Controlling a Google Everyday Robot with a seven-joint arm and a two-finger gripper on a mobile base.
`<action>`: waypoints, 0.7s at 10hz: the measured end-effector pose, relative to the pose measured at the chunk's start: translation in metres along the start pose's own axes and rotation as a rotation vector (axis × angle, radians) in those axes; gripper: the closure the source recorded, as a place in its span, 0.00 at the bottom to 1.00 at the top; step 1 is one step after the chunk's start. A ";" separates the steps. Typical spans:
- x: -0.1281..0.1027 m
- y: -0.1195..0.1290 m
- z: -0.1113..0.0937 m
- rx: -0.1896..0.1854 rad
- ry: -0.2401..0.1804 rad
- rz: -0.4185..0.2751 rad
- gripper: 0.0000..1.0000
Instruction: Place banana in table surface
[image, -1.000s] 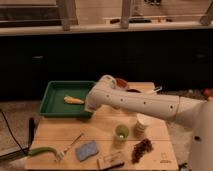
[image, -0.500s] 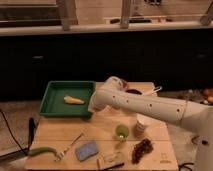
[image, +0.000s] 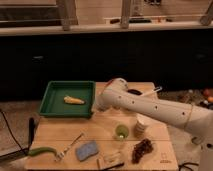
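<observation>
Reaching across the table (image: 97, 131), the white arm (image: 160, 107) ends at the right wall of the green tray (image: 46, 102). The gripper (image: 98, 104) seems to sit just beside that rim, mostly hidden behind the bulky wrist. Cannot tell whether it is wide or narrow, and nothing shows in it.

The banana (image: 74, 100) lies flat inside the tray near the middle, apart from the gripper. So the pick looks not yet done, and the banana is not on the table.

Bare wood lies in front of the tray. Clutter sits nearer the front edge: a green cup (image: 121, 132), white cup (image: 141, 125), blue sponge (image: 87, 150), long green pod (image: 42, 151) and a dark bunch of grapes (image: 143, 149).

What could go wrong:
- The banana is small, low and smooth. A shallow or off-centre approach could nudge it toward the far wall instead of catching it.
- The gripper is close to the tray wall — clipping the rim on the way in could shove the whole tray.
- A lift that is too low could snag the banana on the rim and drop it back in.
- The forearm passes near both cups, so a wide swing to the bare wood could tip them.
- A high release could let the banana roll into the clutter.
</observation>
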 end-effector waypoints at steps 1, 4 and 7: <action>-0.006 -0.001 0.000 0.004 -0.003 -0.006 0.75; -0.018 -0.005 0.002 0.009 -0.012 -0.028 0.44; -0.035 -0.014 0.007 0.004 -0.020 -0.064 0.21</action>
